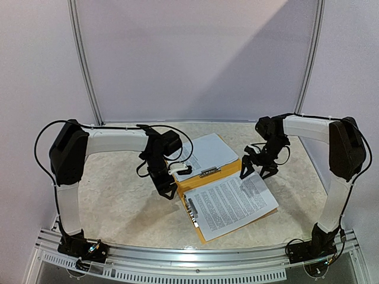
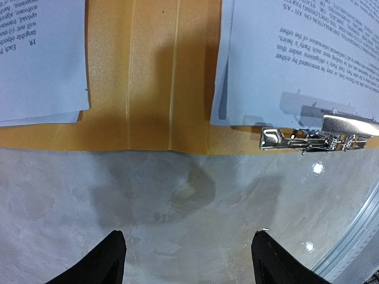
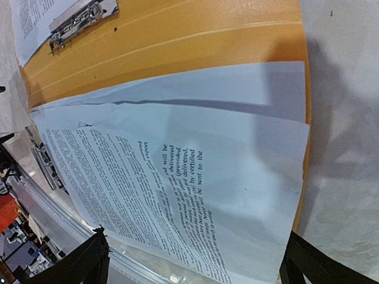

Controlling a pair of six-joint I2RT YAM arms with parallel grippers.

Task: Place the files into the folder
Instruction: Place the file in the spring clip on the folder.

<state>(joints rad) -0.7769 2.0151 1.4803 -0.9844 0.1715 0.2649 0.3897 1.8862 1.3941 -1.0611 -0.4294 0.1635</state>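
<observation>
The orange-yellow folder (image 1: 190,184) lies open in the middle of the table. A white sheet (image 1: 204,151) rests on its far half beside a metal clip (image 1: 208,172). The files (image 1: 230,202), printed with black text, lie fanned on the near half. My left gripper (image 1: 169,188) hovers at the folder's left edge, open and holding nothing; in its wrist view the gripper (image 2: 188,259) is over bare table just short of the folder's spine (image 2: 154,71). My right gripper (image 1: 256,171) stands open above the files (image 3: 195,177), with nothing between its fingers (image 3: 92,260).
The marbled tabletop (image 1: 118,201) surrounds the folder. A metal rail (image 1: 195,257) runs along the near edge between the arm bases. A second metal clip (image 1: 192,210) sits at the left edge of the near half. White walls with poles close off the back.
</observation>
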